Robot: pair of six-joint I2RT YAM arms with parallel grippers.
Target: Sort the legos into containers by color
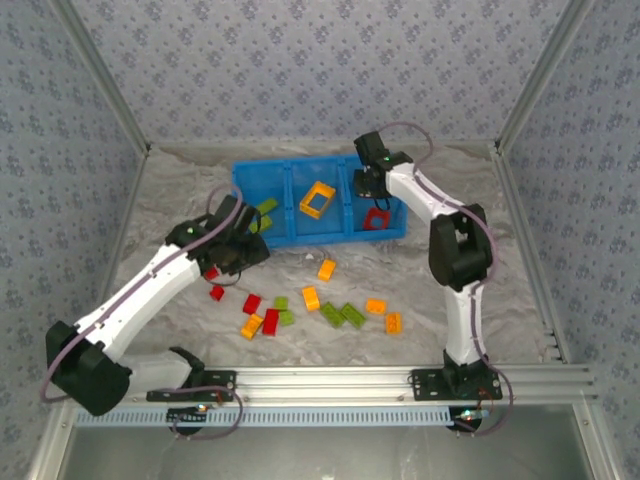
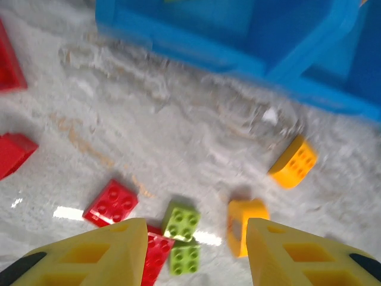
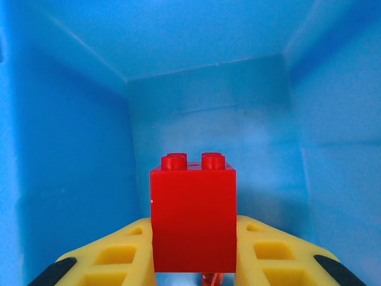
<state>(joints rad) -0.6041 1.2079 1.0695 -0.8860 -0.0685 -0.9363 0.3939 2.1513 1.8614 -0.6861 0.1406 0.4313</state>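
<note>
Bin [image 1: 310, 239]: green bricks [image 1: 264, 213], orange frame [image 1: 319, 199], red frame [image 1: 377, 218] | right gripper [image 3: 193, 241] pinching red brick [image 3: 193, 211] | left gripper [image 2: 196, 244] spread

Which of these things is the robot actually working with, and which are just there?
Part of the job: red brick held in the right gripper; loose bricks in red, orange and green; blue bin.

Just there: tiny white chip on the table; patterned walls; metal rail.

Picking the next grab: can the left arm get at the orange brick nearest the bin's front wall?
Probably yes. The left gripper is open and empty, and the orange brick sits alone on the table, apart from the bin, nothing between.
</note>
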